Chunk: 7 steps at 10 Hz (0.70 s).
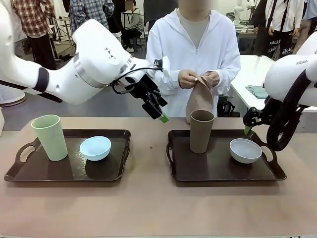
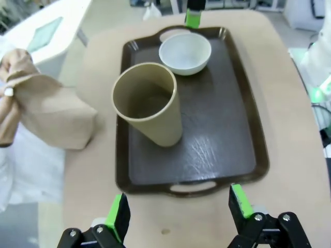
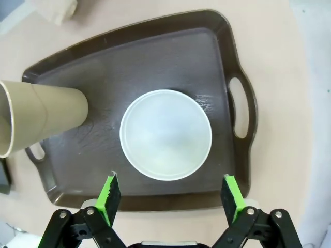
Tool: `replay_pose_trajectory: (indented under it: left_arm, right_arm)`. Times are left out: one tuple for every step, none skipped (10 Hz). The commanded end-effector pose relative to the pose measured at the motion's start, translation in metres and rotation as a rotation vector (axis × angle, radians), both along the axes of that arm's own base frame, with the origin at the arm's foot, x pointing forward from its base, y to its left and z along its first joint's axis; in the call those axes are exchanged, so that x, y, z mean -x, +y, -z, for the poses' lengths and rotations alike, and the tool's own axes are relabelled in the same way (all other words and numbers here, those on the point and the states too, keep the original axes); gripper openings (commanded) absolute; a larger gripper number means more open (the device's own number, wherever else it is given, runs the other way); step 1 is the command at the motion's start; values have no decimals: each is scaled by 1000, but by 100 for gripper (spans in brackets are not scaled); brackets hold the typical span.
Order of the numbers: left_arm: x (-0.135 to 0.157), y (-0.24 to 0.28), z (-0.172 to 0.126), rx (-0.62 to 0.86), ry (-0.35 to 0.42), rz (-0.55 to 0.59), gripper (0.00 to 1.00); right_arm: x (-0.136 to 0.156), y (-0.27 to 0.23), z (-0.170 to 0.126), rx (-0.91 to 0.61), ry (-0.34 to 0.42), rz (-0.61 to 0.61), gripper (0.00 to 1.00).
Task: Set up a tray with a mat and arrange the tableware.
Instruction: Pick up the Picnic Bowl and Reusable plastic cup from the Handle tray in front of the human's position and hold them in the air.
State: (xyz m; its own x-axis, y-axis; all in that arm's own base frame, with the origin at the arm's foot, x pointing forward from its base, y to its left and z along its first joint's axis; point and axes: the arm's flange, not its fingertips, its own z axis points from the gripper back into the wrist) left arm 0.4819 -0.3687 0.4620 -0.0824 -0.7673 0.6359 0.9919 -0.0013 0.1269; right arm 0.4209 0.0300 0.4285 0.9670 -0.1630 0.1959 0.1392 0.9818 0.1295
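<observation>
Tall brown plastic cup [image 2: 150,106] stands upright on a dark brown handled tray [image 2: 217,150], straight ahead of my left fingers [image 2: 118,214]. Whitish-blue shallow bowl [image 2: 184,53] sits beyond it, empty, and lies centred just ahead between my right fingers [image 3: 109,199]. Tan folded mat [image 2: 51,116] is off the tray, in the person's hands [image 1: 187,78]. Pale green tall cup [image 1: 49,137] and light blue shallow bowl [image 1: 95,148] sit on a second dark tray [image 1: 44,171], down-left of my left fingers.

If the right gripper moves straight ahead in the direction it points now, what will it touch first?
Most likely the whitish bowl: it lies centred between the open fingers of the right gripper, on the brown tray. Depth is unclear.
</observation>
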Motion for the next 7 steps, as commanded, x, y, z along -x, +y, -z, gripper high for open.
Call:
replay_pose_trajectory:
  left_arm:
    - [-12, -14, 8, 46, 1, 19, 100]
    - [-17, -22, 13, 38, 11, -8, 100]
    - [-18, -24, 16, 32, 63, -62, 100]
    - [-8, -16, 12, 13, 13, 6, 100]
    - [-8, -16, 12, 13, 13, 6, 100]
    - [-8, -16, 12, 13, 13, 6, 100]
    - [-8, -16, 12, 13, 13, 6, 100]
  right_arm:
    - [-12, 8, 3, 18, 14, 15, 100]
    - [-14, 10, 5, 12, 21, 20, 100]
    - [-14, 9, 5, 4, 26, 23, 100]
    - [-5, 6, 5, 3, 14, -2, 100]
    - [-5, 6, 5, 3, 14, -2, 100]
    - [-5, 6, 5, 3, 14, -2, 100]
    - [-5, 6, 5, 3, 14, -2, 100]
